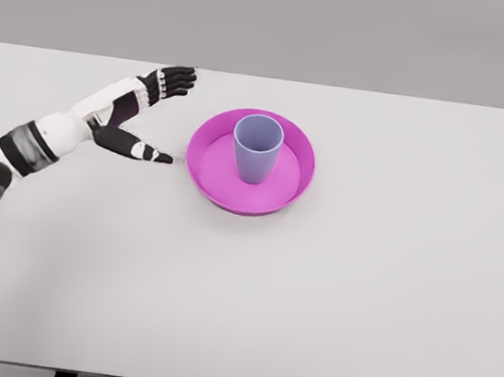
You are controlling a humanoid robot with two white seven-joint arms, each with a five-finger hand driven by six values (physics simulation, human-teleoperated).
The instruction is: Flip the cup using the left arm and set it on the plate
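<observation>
Currently: cup (257,148) upright, mouth up, inside plate (210,137) on tabletop (387,290) | left robot hand (155,111) spread apart, empty, just left of plate | probably light, rigid, smooth; grip sidewall mid-height if regrasping

only plate (207,178) and cup (257,149) interrupt the table (385,308).

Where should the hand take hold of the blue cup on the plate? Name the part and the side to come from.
Grip the cup around its side wall, just below the rim, coming from the left where the open left hand sits. It stands upright, mouth up, in the pink plate, so the raised plate rim blocks a lower grasp.
</observation>
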